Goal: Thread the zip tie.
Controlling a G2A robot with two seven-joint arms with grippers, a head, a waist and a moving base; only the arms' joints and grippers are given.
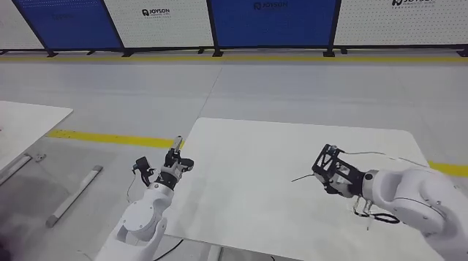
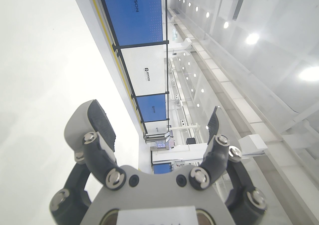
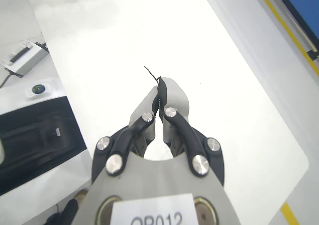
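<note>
A thin black zip tie (image 3: 150, 72) pokes out from between the pads of my right gripper (image 3: 159, 89), which is shut on it above the white table (image 3: 124, 24). In the top view the right gripper (image 1: 327, 167) hovers over the table's right part, and the zip tie's (image 1: 301, 178) free end trails toward the middle. My left gripper (image 2: 157, 116) stands open with nothing between its fingers. It sits at the table's left edge (image 1: 191, 160), where the left gripper (image 1: 176, 150) points away from the robot.
A second white table (image 1: 29, 122) stands at the far left, with a grey bar (image 1: 73, 195) on the floor between the two. A small grey box (image 3: 22, 57) lies on the floor beside the table. Blue and white fence panels (image 1: 270, 5) line the back.
</note>
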